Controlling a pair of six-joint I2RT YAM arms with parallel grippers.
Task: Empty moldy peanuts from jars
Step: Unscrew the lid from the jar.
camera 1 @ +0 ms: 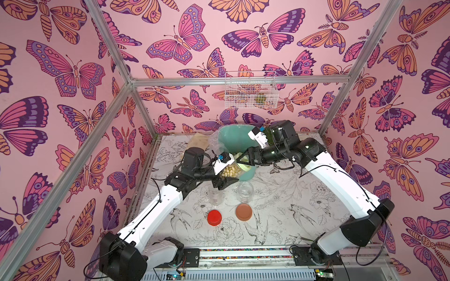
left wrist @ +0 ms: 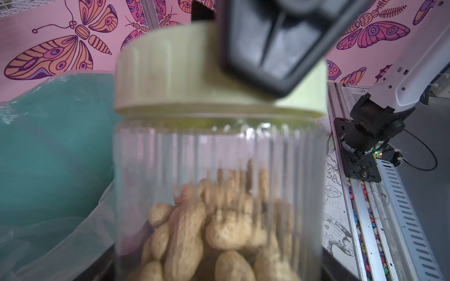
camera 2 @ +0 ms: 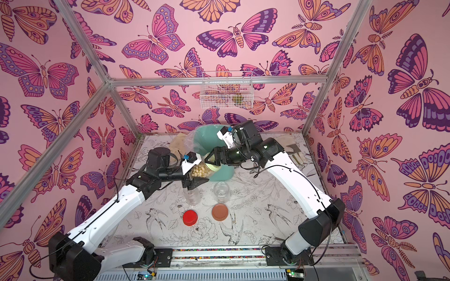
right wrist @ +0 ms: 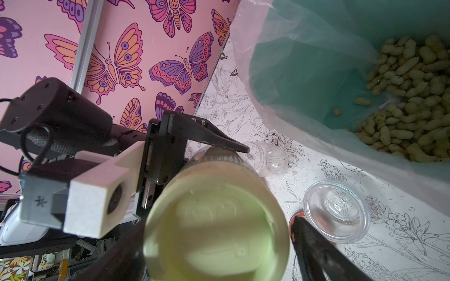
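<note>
Two clear ribbed plastic jars (camera 1: 244,192) stand empty on the sketch-printed tabletop (camera 1: 280,219), with their round red lid (camera 1: 214,217) and brown lid (camera 1: 244,212) lying nearby. The third jar (left wrist: 219,150), part-filled with pale beige moldy peanuts (left wrist: 219,231), appears to be up for uncapping beside the teal plastic-lined bin (camera 1: 233,136), where more peanuts lie. The left claw (camera 1: 225,175) is clenched on the jar's body, holding it tilted. The right claw (camera 1: 241,161) straddles the pale green screw lid (right wrist: 216,231), fingers spread and seemingly just short of gripping. Clamping and twisting looks next.
</note>
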